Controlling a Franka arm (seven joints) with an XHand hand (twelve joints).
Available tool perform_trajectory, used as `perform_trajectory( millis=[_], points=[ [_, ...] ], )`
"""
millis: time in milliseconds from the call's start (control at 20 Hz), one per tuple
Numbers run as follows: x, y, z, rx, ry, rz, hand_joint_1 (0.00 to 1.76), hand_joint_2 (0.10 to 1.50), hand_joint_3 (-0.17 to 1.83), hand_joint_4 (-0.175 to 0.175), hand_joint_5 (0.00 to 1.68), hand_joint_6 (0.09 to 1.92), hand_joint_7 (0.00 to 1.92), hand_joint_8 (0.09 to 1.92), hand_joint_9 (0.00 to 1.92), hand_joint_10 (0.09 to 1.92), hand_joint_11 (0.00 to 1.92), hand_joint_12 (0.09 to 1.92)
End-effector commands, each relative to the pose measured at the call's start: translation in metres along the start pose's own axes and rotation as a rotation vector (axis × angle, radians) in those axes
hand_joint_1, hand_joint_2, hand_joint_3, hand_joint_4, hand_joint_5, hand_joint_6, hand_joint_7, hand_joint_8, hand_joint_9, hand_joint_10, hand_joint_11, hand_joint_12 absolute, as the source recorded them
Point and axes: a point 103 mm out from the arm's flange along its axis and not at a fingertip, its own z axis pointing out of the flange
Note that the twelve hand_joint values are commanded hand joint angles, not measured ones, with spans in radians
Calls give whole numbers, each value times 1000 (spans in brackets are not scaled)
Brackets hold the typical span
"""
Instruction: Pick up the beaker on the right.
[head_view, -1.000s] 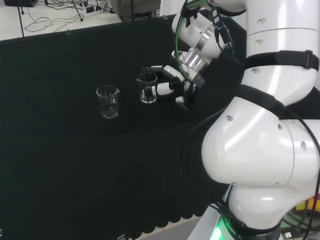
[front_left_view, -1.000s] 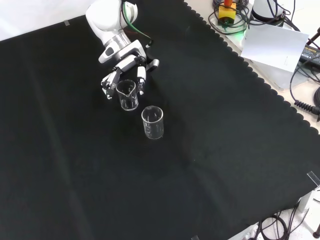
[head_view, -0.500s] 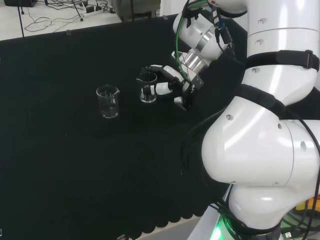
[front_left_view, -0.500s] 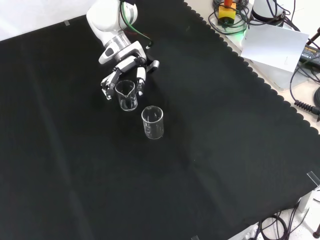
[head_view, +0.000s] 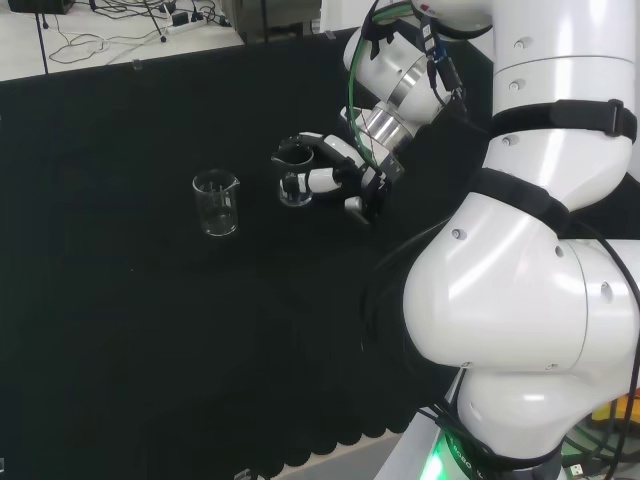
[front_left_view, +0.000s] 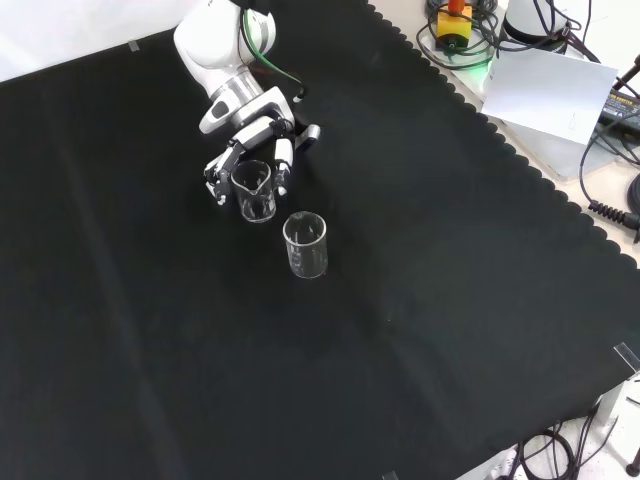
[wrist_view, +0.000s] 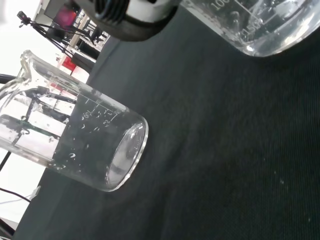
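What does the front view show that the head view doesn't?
Front view alone: a white sheet of paper and cables beyond the cloth's scalloped edge. Head view alone: the arm's big white links at the view's right. Both: two clear beakers on the black cloth, the hand with fingers curled round one beaker, the other beaker standing apart.

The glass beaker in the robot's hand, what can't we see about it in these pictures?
- Head view: the clear glass beaker in the black and white hand has part of it covered by the fingers.
- Front view: whether its base touches the black cloth cannot be told.
- Wrist view: its upper part is cut off by the edge.
- Its printed marks are too small in the front and head views.
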Motion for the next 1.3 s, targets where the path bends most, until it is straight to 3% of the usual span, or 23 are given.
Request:
perform_trajectory(
  millis=[50, 150, 250, 300, 350, 450, 500, 550, 600, 650, 750, 1300],
  points=[
    [1, 1, -1, -16, 8, 4, 973, 876, -175, -43, 406, 769, 402, 757, 472, 596, 10, 1367],
    [3, 2, -2, -42, 5, 9, 1002, 903, -175, -40, 506, 866, 476, 754, 540, 593, 62, 1363],
    [6, 2, -4, -94, 15, 25, 1056, 951, -175, -31, 729, 898, 630, 741, 690, 580, 226, 1334],
    [7, 2, -5, -117, 28, 37, 1085, 1000, -167, 7, 922, 809, 768, 729, 808, 568, 353, 1306],
    [9, 3, -7, -133, 34, 49, 1120, 1029, -169, 5, 1092, 677, 943, 699, 962, 542, 538, 1237],
    [11, 4, -10, -147, 31, 60, 1233, 1038, -174, 20, 1274, 466, 1299, 407, 1243, 439, 907, 1036],
    [13, 4, -12, -147, 22, 57, 1263, 1033, -175, 15, 1323, 385, 1415, 266, 1336, 383, 1032, 947],
    [15, 4, -15, -147, 9, 54, 1287, 1030, -175, -54, 1366, 314, 1472, 173, 1406, 332, 1122, 880],
    [17, 4, -18, -146, 2, 48, 1301, 1027, -175, -109, 1399, 257, 1500, 121, 1459, 287, 1185, 831],
    [19, 4, -21, -144, -4, 41, 1309, 1026, -175, -142, 1418, 223, 1513, 93, 1491, 258, 1221, 802],
    [24, 4, -29, -148, -12, 26, 1316, 1024, -175, -168, 1440, 181, 1527, 87, 1543, 224, 1271, 760],
    [66, -14, -62, -165, -94, -59, 1317, 1025, -175, -175, 1433, 200, 1527, 87, 1563, 230, 1303, 690]
  ],
)
